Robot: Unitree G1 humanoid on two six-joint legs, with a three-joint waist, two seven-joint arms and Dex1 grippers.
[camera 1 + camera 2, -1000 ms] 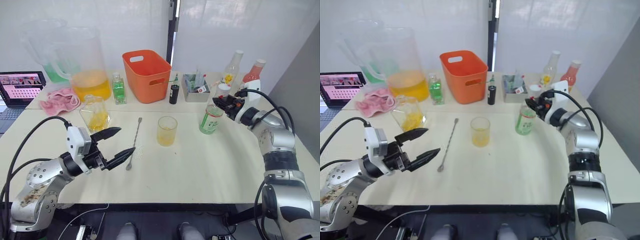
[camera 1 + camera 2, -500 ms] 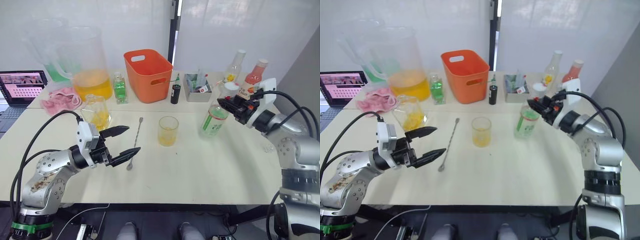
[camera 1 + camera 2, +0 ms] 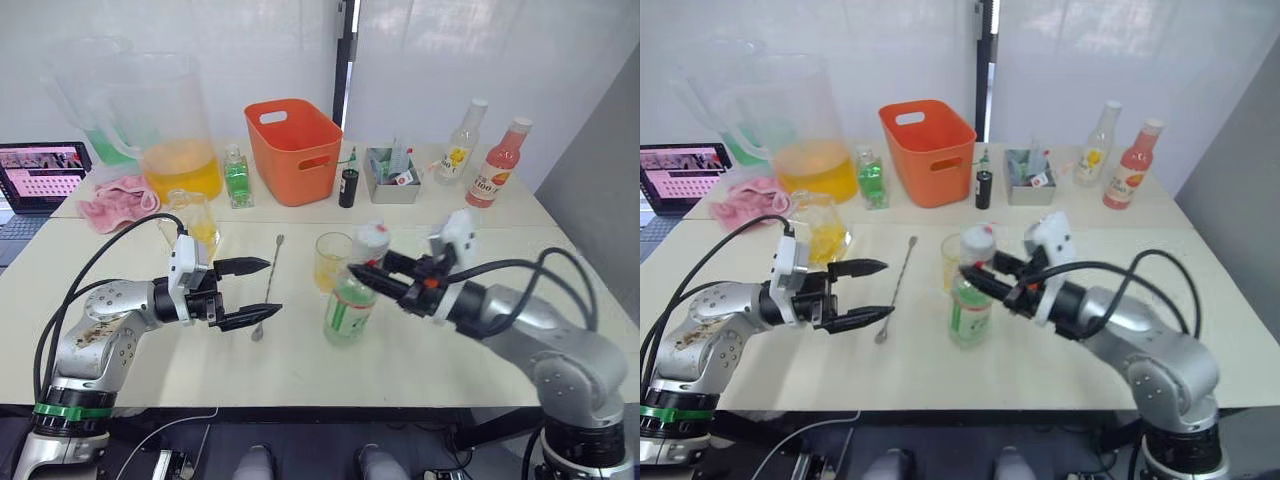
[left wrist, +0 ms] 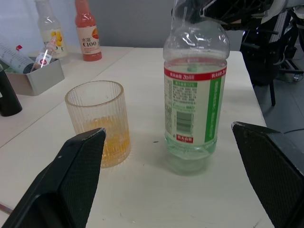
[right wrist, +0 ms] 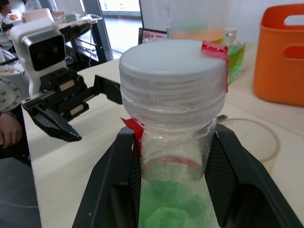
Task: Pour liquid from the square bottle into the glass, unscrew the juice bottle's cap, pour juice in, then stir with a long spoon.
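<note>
My right gripper [image 3: 364, 276] is shut on the neck of the juice bottle [image 3: 345, 305], just under its white cap [image 5: 173, 71] with the red mark. The bottle leans slightly, with its base at the table right in front of the glass [image 3: 333, 262]. A little yellow-orange liquid sits in the bottom of the glass. The long spoon [image 3: 268, 288] lies flat on the table left of the glass. My left gripper [image 3: 272, 288] is open, its fingertips beside the spoon's lower half and holding nothing. Behind it stands the square bottle [image 3: 195, 222].
Along the back stand a huge pitcher [image 3: 165, 125], a small green bottle [image 3: 237, 178], an orange basket [image 3: 295, 150], a small black bottle [image 3: 347, 187], a grey tray [image 3: 392, 178], a yellow-labelled bottle [image 3: 462, 130] and a pink-red bottle [image 3: 495, 165]. A pink cloth [image 3: 118, 203] and laptop [image 3: 40, 175] sit far left.
My right gripper has carried the juice bottle from the right of the table to just in front of the glass. The left gripper has edged right toward the spoon, still open.
</note>
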